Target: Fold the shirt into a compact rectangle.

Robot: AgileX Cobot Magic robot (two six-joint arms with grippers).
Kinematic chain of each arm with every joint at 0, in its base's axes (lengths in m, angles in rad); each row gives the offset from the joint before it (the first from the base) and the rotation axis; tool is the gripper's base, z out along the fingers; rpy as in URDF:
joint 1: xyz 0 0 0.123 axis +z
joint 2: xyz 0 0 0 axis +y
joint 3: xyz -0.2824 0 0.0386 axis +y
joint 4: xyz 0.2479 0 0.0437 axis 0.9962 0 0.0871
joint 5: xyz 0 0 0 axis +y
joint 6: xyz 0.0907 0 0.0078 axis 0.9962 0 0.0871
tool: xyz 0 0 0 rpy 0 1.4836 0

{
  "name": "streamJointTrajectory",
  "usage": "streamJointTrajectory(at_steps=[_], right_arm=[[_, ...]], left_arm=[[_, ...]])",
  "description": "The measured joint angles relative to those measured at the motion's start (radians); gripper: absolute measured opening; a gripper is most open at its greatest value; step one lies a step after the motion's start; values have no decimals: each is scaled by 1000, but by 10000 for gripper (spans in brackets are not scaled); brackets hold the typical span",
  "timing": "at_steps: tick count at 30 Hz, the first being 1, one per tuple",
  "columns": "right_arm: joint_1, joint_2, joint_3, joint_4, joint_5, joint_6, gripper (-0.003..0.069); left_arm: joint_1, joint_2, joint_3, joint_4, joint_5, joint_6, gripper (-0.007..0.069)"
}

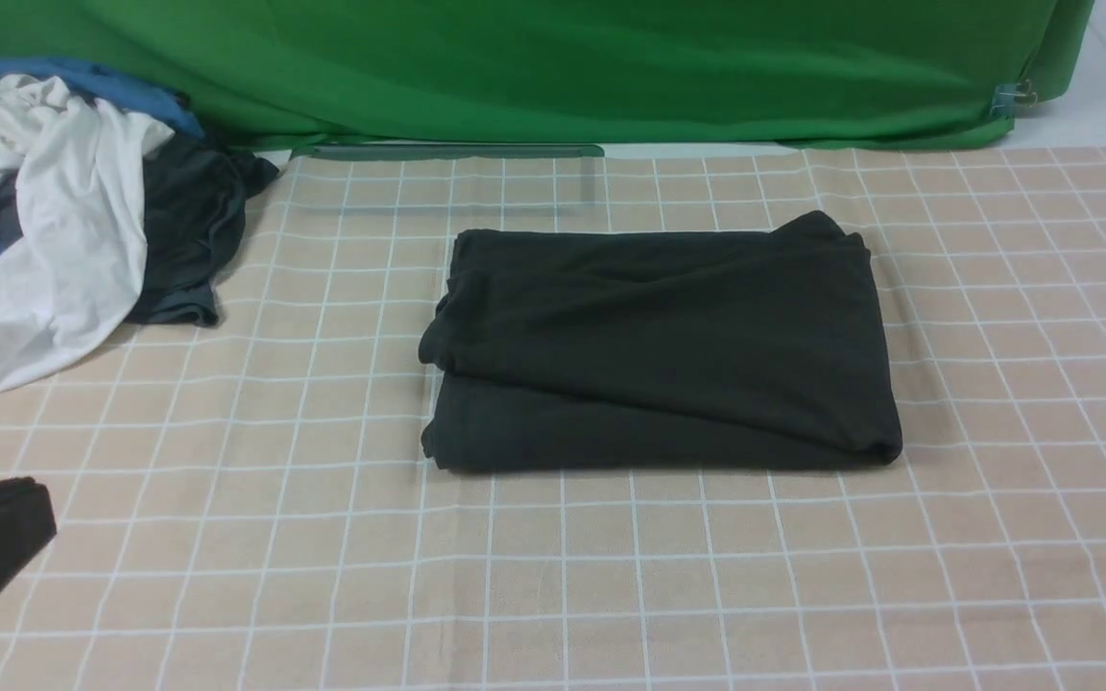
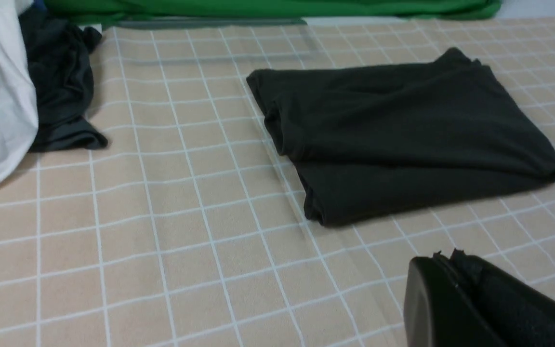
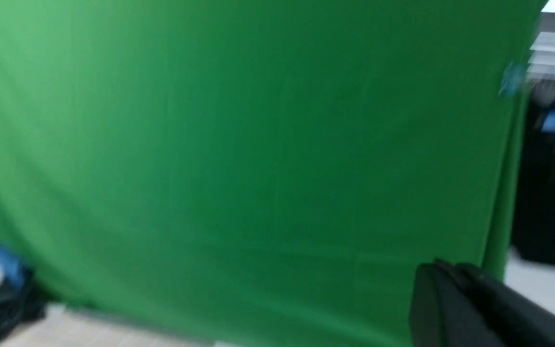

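1. Shirt (image 1: 659, 345): it lies at the middle of the table (image 1: 611, 576), folded into a thick black rectangle. The top layer is not square on the bottom one; at 9 o'clock its edge sticks out and bulges. If an arm brushes this side, the top layer could slide and the fold could open. The logo is hidden, so I cannot tell which face is up.

2. Clothes pile (image 1: 63, 211): white, blue and dark grey pieces lie at 10 o'clock from the shirt, well apart from it. The risk is small, but a wide sweep of the left arm could catch the white cloth and drag it toward the shirt.

3. Left gripper (image 2: 443, 258): it is closed and empty, raised over the table well away from the shirt at about 7 o'clock, not touching it. From here a new press or pull on the shirt seems not needed; one more touch could wrinkle the near edge.

4. Right gripper (image 3: 443, 265): it is closed with nothing in it, raised and facing the green curtain (image 1: 553, 67). Its view is blurred and the front view does not show this arm, so I cannot tell how far it is from the shirt. If it comes down without care, it could hit the corner at 4 o'clock.
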Motion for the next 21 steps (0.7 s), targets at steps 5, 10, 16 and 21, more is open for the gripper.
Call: streamJointTrajectory(at_steps=[5,10,16,21], right_arm=[[0,-79,86,0,-83,-10,88],[0,-81,90,0,-96,-10,136],[0,-81,92,0,-96,-10,144],[0,-81,93,0,-99,-10,144]], left_arm=[[0,-45,79,0,-90,0,19],[0,-47,90,0,-130,0,19],[0,-47,90,0,-147,0,19],[0,-47,90,0,-150,0,19]])
